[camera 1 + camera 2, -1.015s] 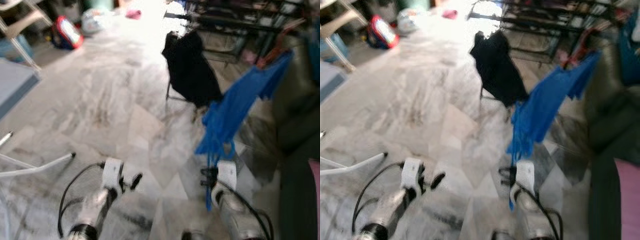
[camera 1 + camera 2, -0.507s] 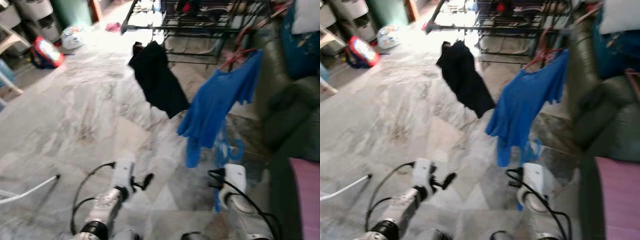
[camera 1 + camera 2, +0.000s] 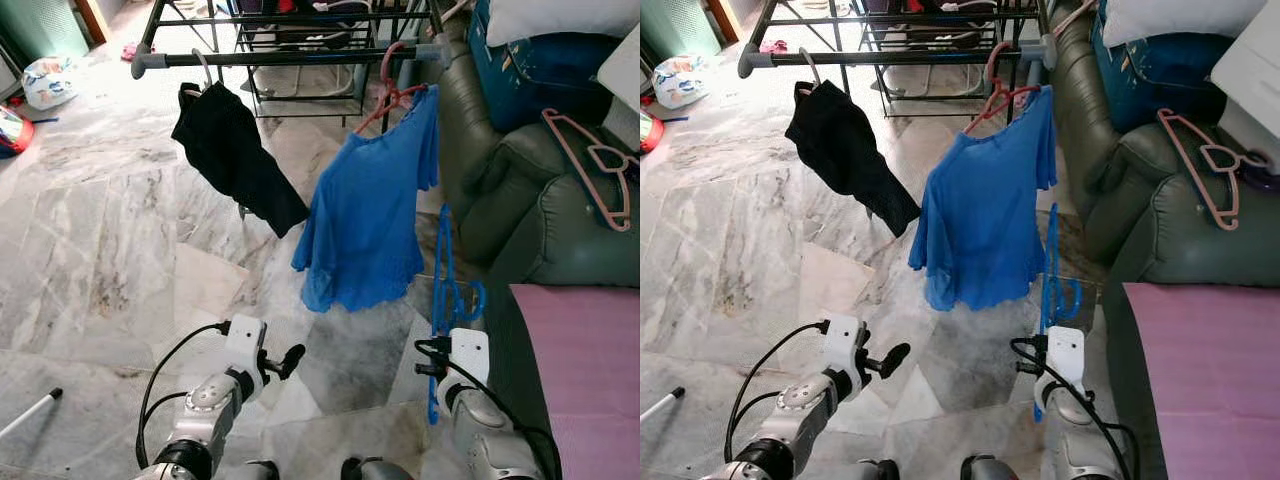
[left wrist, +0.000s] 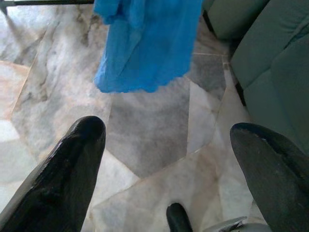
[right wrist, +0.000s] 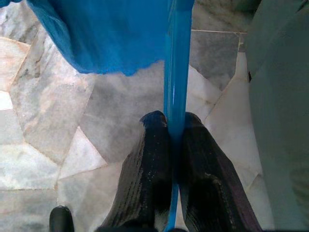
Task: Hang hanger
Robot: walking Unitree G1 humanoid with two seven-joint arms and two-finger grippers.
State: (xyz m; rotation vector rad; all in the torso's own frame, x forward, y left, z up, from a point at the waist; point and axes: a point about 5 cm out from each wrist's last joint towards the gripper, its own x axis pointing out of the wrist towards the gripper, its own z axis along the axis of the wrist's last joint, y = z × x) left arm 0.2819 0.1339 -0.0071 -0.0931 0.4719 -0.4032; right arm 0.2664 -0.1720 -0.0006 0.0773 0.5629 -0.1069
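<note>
I am holding a blue hanger [image 3: 443,300] in my right hand [image 5: 175,126]. My two black fingers [image 5: 153,145] are pressed tight on it, one on each side, and the hanger sticks up from my hand in front of me. It is empty, with no clothes on it. My left hand [image 4: 166,145] is wide apart and has nothing in it. It just hangs low over the stone floor [image 3: 100,250]. The hanger is not hung up yet, so the main part of my job is still to do. The drying rack [image 3: 290,55] stands ahead of me, and its long grey bar runs across the top of what I see. A black top [image 3: 232,160] hangs on that bar on one side. A blue shirt [image 3: 365,215] on a pink hanger [image 3: 392,90] hangs on it near the other end, close to the green sofa [image 3: 520,200]. Another pink hanger [image 3: 590,165] lies on the sofa arm. My blue hanger is well below the bar and is just beside the blue shirt, between it and the sofa. I think I have the hanger picked up fine, and I am facing the rack now. What is left is to get closer, lift my arm up high, and hook the hanger over the bar. There looks to be a free stretch of bar between the black top and the blue shirt. After that I must let go.
</note>
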